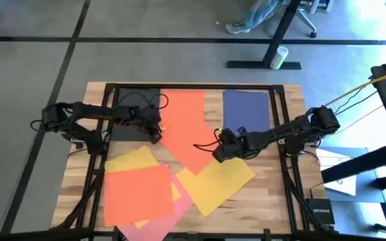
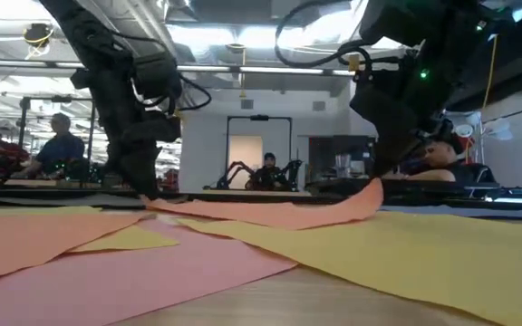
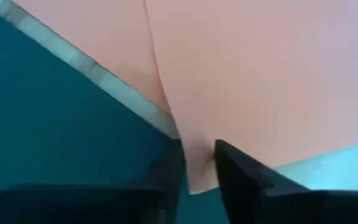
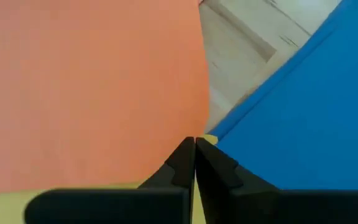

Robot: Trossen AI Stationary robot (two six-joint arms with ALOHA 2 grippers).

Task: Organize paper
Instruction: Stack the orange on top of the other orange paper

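An orange-red paper sheet (image 1: 183, 127) lies slantwise in the table's middle. My left gripper (image 1: 157, 132) stands at its left corner (image 3: 197, 168), open by a narrow gap, with that corner between its fingers. My right gripper (image 1: 218, 154) is shut on the sheet's near right corner, which is raised in the low view (image 2: 368, 195). Most of the sheet rests flat, partly over a yellow sheet (image 1: 220, 179). My left gripper points down with one finger (image 3: 169, 171) on either side of the sheet's narrow corner tip; whether the fingers touch the paper, I cannot tell. My right gripper pinches the orange-red sheet's corner edge (image 4: 188, 138) between its two fingers, slanting down from the table's right. That corner is lifted a little and the paper curves down from it to the table.
A black sheet (image 1: 134, 112) lies at the far left and a navy blue sheet (image 1: 245, 110) at the far right. Near the front left, a second orange-red sheet (image 1: 138, 193) overlaps yellow (image 1: 131, 159) and pink (image 1: 158, 224) sheets. People sit in the room behind (image 2: 60, 145).
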